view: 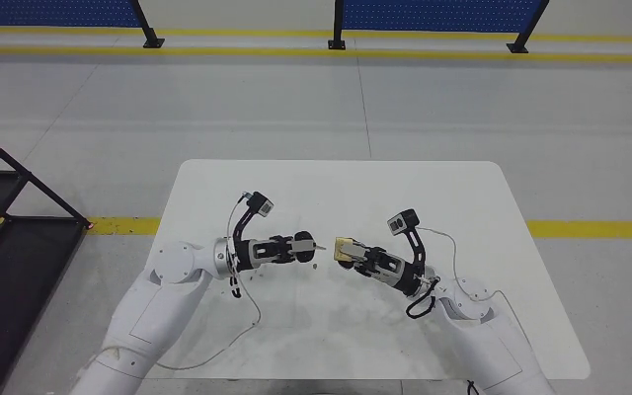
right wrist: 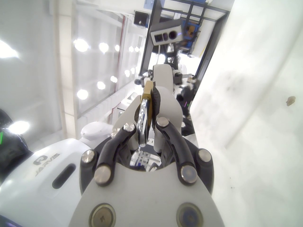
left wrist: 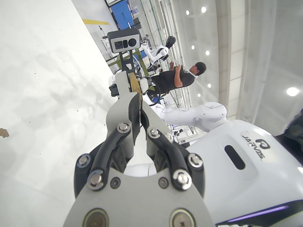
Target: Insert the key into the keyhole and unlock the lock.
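Observation:
Both grippers hover over the middle of the white table (view: 454, 197), facing each other. My left gripper (view: 302, 244) is shut on a thin silver key (view: 315, 243) whose tip points at the lock. A small brass padlock (view: 343, 249) sits in my right gripper (view: 354, 255), which is shut on it. A small gap shows between key tip and padlock. In the left wrist view the shut left gripper (left wrist: 138, 101) lines up with the brass padlock (left wrist: 133, 83) just beyond; the key is hidden between the pads. In the right wrist view the right gripper (right wrist: 151, 93) clamps the padlock (right wrist: 148, 88), silver shackle (right wrist: 143, 116) toward the wrist.
A small brown scrap (left wrist: 3, 132) lies on the table below the grippers, and the right wrist view shows the scrap (right wrist: 290, 100) too. A black frame (view: 30, 197) stands off the table's left side. Cables hang from both wrists.

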You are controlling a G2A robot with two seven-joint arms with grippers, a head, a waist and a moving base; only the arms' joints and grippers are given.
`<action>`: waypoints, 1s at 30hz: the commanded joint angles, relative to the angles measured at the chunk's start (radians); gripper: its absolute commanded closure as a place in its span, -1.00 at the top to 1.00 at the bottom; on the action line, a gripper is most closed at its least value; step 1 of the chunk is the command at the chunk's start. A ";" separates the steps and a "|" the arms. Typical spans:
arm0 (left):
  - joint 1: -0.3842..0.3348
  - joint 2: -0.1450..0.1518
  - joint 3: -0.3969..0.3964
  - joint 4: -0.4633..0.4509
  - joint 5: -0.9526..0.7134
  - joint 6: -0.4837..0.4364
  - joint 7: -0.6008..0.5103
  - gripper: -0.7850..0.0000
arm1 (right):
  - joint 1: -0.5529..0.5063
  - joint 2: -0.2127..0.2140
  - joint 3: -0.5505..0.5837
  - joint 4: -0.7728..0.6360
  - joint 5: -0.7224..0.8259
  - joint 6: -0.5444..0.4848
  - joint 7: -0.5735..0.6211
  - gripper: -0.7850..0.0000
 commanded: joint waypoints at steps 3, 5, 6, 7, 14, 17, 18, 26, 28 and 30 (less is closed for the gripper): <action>-0.004 -0.002 0.010 0.002 -0.001 0.003 0.004 -1.00 | 0.000 0.000 0.000 0.000 0.000 0.000 0.000 -1.00; -0.003 -0.003 0.013 0.002 -0.002 0.003 0.005 -1.00 | 0.000 0.000 0.000 0.000 0.000 0.000 0.000 -1.00; -0.003 -0.003 0.014 0.003 -0.002 0.004 0.006 -1.00 | 0.000 0.000 0.000 0.000 0.000 0.000 0.000 -1.00; -0.003 -0.004 0.015 0.002 -0.001 0.004 0.008 -1.00 | 0.000 0.000 0.000 0.000 0.000 0.000 0.000 -1.00; -0.003 -0.007 0.027 0.000 -0.002 0.004 0.022 -1.00 | 0.000 0.000 0.000 0.000 0.000 0.000 0.000 -1.00; -0.006 -0.009 0.033 0.002 -0.003 0.006 0.032 -1.00 | 0.000 0.000 0.000 0.000 0.000 0.000 0.000 -1.00; -0.007 -0.010 0.035 0.002 -0.005 0.006 0.033 -1.00 | 0.000 0.000 0.000 0.000 0.000 0.000 0.000 -1.00; -0.015 -0.014 0.043 0.011 -0.010 0.008 0.043 -1.00 | 0.000 0.000 0.000 0.000 0.000 0.000 0.000 -1.00; -0.017 -0.015 0.045 0.016 -0.009 0.010 0.048 -1.00 | 0.000 0.000 0.000 0.000 0.000 0.000 0.000 -1.00; -0.019 -0.016 0.047 0.018 -0.006 0.012 0.054 -1.00 | 0.000 0.000 0.000 0.000 0.000 0.000 0.000 -1.00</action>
